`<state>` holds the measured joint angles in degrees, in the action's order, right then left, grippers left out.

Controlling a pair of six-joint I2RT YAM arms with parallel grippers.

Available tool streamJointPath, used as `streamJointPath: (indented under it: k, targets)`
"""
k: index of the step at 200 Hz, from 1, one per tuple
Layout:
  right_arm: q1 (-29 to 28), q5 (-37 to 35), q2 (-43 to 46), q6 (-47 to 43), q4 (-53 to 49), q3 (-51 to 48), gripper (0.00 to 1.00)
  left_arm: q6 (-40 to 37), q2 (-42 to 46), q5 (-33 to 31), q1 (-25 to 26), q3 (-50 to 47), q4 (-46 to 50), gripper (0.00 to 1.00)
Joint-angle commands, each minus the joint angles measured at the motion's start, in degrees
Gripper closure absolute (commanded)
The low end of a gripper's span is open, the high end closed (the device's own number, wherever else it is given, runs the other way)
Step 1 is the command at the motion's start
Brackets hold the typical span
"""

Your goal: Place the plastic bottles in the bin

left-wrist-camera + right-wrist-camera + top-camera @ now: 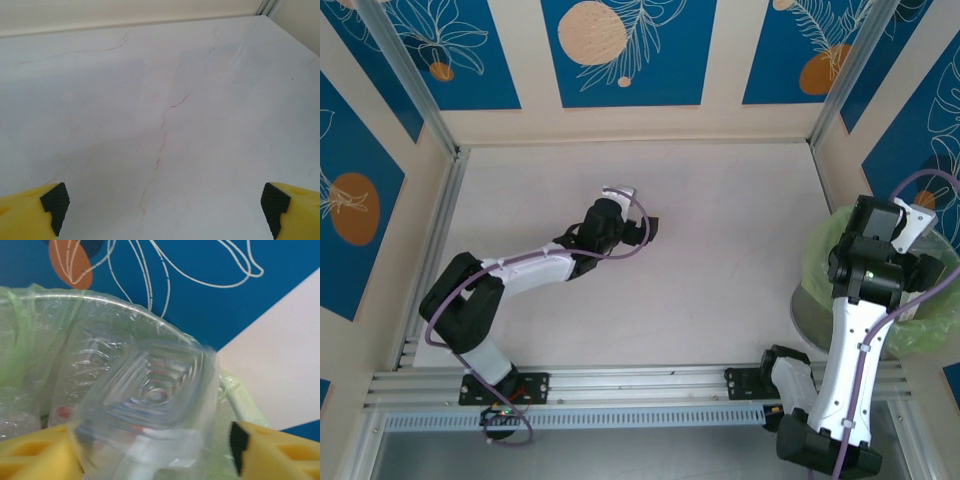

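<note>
The white table (720,300) takes up most of the top view, its surface faintly veined with thin cracks. At its right edge stands the bin (817,262), round and lined with a light-green bag. The left arm (535,270) is folded at the elbow near its base and lies low across the table towards the middle. The right arm (850,365) rises from its base and leans out over the bin, with its wrist above the bag's opening. The left gripper (165,202) hangs over the tabletop, jaws spread wide and nothing between them. The right gripper (155,447) has its jaws well apart around a clear bottle (155,390), which is blurred and has its base towards the camera. A gap shows between the bottle and the pad (238,442) at the right of the wrist view (on the other side I cannot tell whether it touches). The bottle is over the bin's mouth, above other bottles (87,365) lying inside the bag.
</note>
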<state>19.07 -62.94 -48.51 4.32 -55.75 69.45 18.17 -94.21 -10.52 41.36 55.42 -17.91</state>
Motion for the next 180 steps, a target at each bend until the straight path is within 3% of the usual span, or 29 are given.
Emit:
streamJointPath:
  k: [1,22,46,85,112,127,157,180]
  targets:
    - [-0.78,-0.3,-0.15,1.37,1.99,0.26,0.16,1.59,0.97,0.98,-0.66,0.32,0.38,0.0]
    - [-1.21,-1.79,-0.69,2.35,1.99,1.76,0.0,2.17,1.0,1.21,-0.81,0.74,0.38,0.0]
    - [-1.17,-0.53,-0.92,2.45,3.86,3.65,0.01,2.91,1.3,0.96,-0.85,0.57,0.42,0.0]
    - [-1.41,13.36,-1.21,6.66,2.63,6.62,0.01,4.58,2.33,0.72,-0.92,-0.51,0.51,0.0]
    - [-1.34,16.62,-2.09,6.34,4.57,5.39,0.01,4.59,3.84,0.56,-0.85,-1.23,1.04,0.0]
    - [-1.29,16.07,-2.86,6.84,4.86,4.39,0.01,4.37,4.51,0.42,-0.86,-1.41,1.59,0.0]
    - [3.35,5.72,-4.3,5.16,9.09,1.53,0.01,4.05,4.85,1.24,-0.92,-1.13,2.53,0.0]
    - [6.56,9.47,-5.48,8.6,5.94,5.28,0.01,4.02,4.02,2.88,-0.85,0.45,3.33,0.0]
